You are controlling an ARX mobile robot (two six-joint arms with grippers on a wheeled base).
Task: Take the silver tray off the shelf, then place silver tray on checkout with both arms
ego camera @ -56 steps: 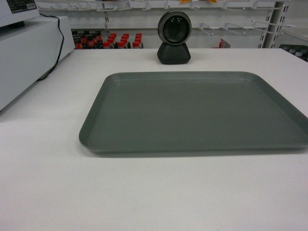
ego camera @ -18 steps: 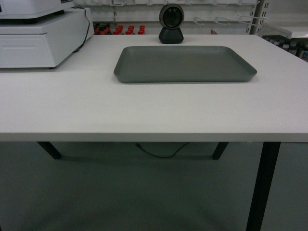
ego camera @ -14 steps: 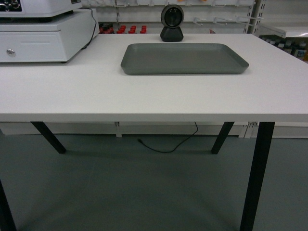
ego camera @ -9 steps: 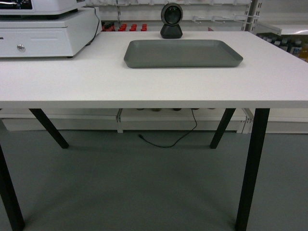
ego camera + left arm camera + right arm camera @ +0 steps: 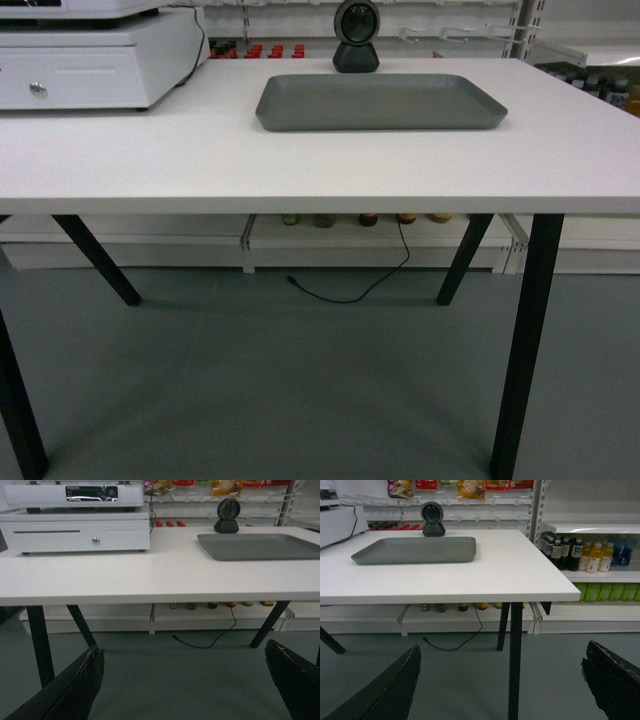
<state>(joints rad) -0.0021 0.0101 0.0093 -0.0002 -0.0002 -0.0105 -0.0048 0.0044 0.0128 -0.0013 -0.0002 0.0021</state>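
Silver tray (image 5: 380,102) flat on the checkout (image 5: 320,160), far side, just near of the black webcam (image 5: 356,35), cash drawer (image 5: 95,65) far left; left gripper (image 5: 182,680) and right gripper (image 5: 500,680) wide open, empty, well short of table.

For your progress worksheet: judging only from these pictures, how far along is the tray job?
It looks finished. The silver tray lies flat on the checkout, in front of the webcam. Both sets of jaws are wide open, holding nothing, away from the table. Nothing visible remains.
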